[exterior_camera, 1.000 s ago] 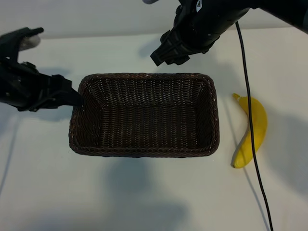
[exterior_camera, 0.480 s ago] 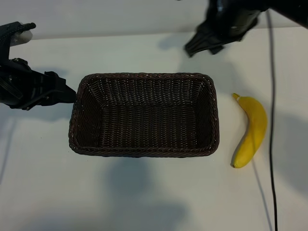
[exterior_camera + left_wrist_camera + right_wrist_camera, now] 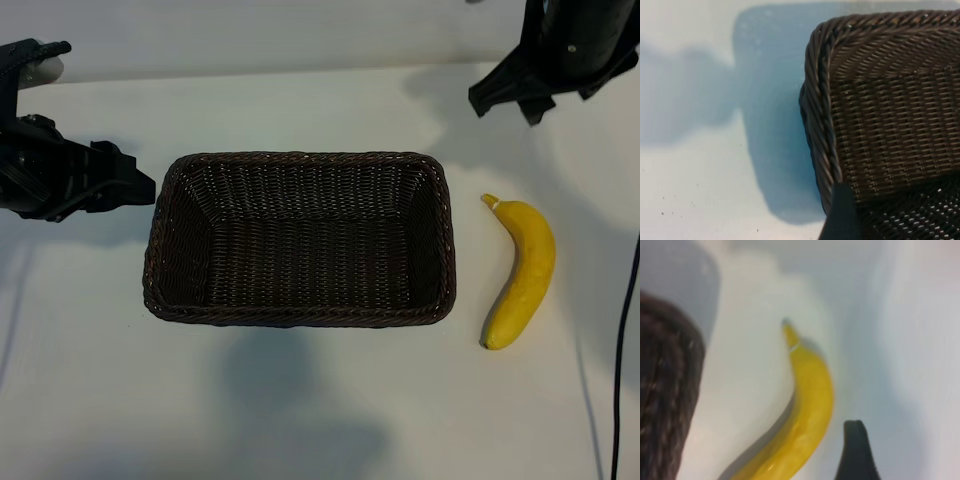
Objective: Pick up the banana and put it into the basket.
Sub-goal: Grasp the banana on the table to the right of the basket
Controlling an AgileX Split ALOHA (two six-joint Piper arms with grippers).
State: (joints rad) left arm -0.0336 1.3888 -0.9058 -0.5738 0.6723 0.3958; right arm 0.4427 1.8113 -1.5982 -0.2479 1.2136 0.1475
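Note:
The yellow banana (image 3: 525,270) lies on the white table just right of the dark wicker basket (image 3: 300,157), stem toward the far side. My right gripper (image 3: 503,106) hangs open above the table beyond the banana's stem end, holding nothing. In the right wrist view the banana (image 3: 810,410) lies below, with one dark finger (image 3: 855,452) beside it and the basket's corner (image 3: 665,390) at the edge. My left gripper (image 3: 140,188) stands open and empty just off the basket's left end. In the left wrist view one finger (image 3: 841,215) shows by the braided rim (image 3: 820,100).
A black cable (image 3: 625,340) hangs down along the right edge, right of the banana. White table surface (image 3: 300,400) surrounds the basket on all sides.
The right arm has swung rightward from above the basket's far rim to the spot beyond the banana, its cable following. The left gripper has drawn back slightly from the basket's left end.

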